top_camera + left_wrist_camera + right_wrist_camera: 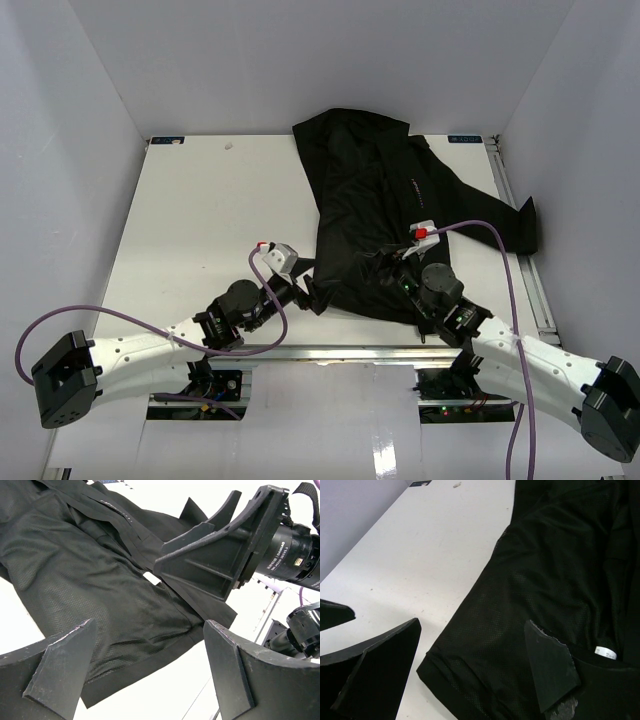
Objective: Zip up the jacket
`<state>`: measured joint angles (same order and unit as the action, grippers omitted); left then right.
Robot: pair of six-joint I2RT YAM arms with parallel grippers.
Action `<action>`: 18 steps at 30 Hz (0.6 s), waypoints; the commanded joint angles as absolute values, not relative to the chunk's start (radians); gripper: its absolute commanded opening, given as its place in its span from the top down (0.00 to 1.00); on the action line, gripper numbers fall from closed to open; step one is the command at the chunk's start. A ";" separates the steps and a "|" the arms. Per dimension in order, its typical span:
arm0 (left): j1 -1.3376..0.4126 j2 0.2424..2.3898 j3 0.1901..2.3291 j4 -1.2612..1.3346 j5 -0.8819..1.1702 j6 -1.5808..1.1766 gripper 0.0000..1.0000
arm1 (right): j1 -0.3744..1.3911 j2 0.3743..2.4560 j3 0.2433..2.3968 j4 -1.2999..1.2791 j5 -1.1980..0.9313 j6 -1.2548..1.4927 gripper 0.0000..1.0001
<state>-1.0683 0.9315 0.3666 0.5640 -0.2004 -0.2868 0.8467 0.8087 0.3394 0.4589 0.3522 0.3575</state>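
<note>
The black jacket (375, 205) lies spread on the white table (200, 220), right of centre, its mesh lining (540, 570) facing up and one sleeve (505, 222) reaching right. My left gripper (308, 292) is open at the jacket's near left corner, and the hem (145, 655) lies below and between its fingers (65, 665). My right gripper (390, 262) hovers open over the near hem, with the jacket's corner (450, 675) under its fingers (550, 667). Neither holds anything. A white label (606, 652) shows inside the jacket. The right gripper (215, 555) looms close in the left wrist view.
White walls close in the table on three sides. A metal rail (520, 230) runs along the right edge. Purple cables (130, 315) loop from both wrists. The left gripper's fingertip (335, 615) shows at the left edge of the right wrist view.
</note>
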 commanded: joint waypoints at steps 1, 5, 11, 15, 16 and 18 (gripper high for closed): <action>-1.069 0.912 0.346 0.596 -0.251 -0.274 0.02 | 0.850 0.803 0.449 0.376 0.559 0.344 0.10; -1.069 0.902 0.331 0.612 -0.275 -0.278 0.02 | 0.847 0.802 0.581 0.093 0.721 0.411 0.08; -1.069 0.898 0.308 0.629 -0.359 -0.264 0.02 | 0.801 0.866 0.666 -0.255 0.807 0.566 0.01; -1.069 0.891 0.310 0.623 -0.350 -0.262 0.02 | 0.721 0.858 0.586 -0.265 0.735 0.646 0.29; -1.069 0.891 0.311 0.620 -0.350 -0.262 0.02 | 0.704 0.857 0.567 -0.268 0.710 0.653 0.29; -1.069 0.888 0.309 0.619 -0.358 -0.262 0.02 | 0.650 0.862 0.535 -0.272 0.611 0.659 0.30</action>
<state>-1.0683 0.9124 0.3172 0.6060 -0.3329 -0.2716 0.7256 0.8586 0.5839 -0.1964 0.7083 0.5800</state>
